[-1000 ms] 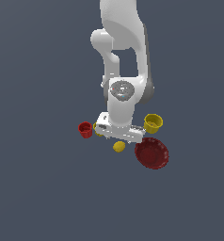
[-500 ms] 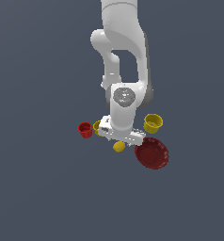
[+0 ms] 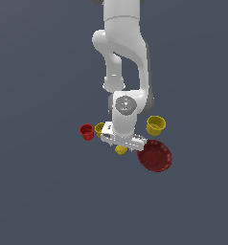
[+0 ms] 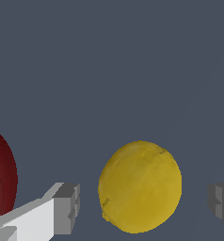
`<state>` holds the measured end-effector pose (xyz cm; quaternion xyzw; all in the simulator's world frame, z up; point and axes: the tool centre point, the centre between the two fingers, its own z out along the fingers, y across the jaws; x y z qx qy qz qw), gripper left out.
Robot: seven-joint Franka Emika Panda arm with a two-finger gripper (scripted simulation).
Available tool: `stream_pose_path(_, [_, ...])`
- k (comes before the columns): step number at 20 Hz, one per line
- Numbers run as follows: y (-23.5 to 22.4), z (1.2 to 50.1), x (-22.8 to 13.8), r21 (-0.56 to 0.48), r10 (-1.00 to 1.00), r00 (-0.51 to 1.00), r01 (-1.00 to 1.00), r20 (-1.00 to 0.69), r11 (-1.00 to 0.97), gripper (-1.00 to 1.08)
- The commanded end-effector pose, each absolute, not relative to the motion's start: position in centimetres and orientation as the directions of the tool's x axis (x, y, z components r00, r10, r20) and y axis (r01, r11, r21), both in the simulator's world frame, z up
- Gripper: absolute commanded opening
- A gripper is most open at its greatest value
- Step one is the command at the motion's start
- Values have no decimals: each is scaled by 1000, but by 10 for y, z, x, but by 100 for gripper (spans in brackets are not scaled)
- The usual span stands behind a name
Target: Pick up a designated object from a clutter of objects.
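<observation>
The yellow ball [image 4: 140, 186] is a plain rounded lemon-like solid on the dark floor. In the wrist view it lies between my two fingertips [image 4: 67, 208], with a gap on each side. My gripper [image 4: 144, 204] is open around it. In the exterior view the ball [image 3: 120, 150] shows just under the white hand, partly hidden by it. My gripper [image 3: 121, 146] is low over the floor. The small red cup [image 3: 86, 132], the small yellow cup [image 3: 100, 128], the larger yellow cup [image 3: 155, 125] and the dark red fluted plate [image 3: 155, 156] stand around it.
The plate's rim [image 4: 2, 179] shows close beside one finger in the wrist view. The small yellow cup is partly hidden behind the hand. The arm rises straight above the clutter.
The hand has come down toward the floor and now straddles the yellow ball. The cups, plate and ball have not moved.
</observation>
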<state>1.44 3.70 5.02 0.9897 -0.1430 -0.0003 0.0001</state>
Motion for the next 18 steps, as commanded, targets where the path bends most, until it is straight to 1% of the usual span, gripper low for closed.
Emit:
stream_pose_path(1, [37,39,14,0,-284,959,-284,0,-959,100])
stream_pose_path(7, [37,28,15,0,-284,959,-284,0,-959,100])
stream_pose_path(8, [37,28,15,0,-284,959,-284,0,-959,-100])
stream_pose_path(18, [38,29,15,0,-283,959,-283,1,-959,-100])
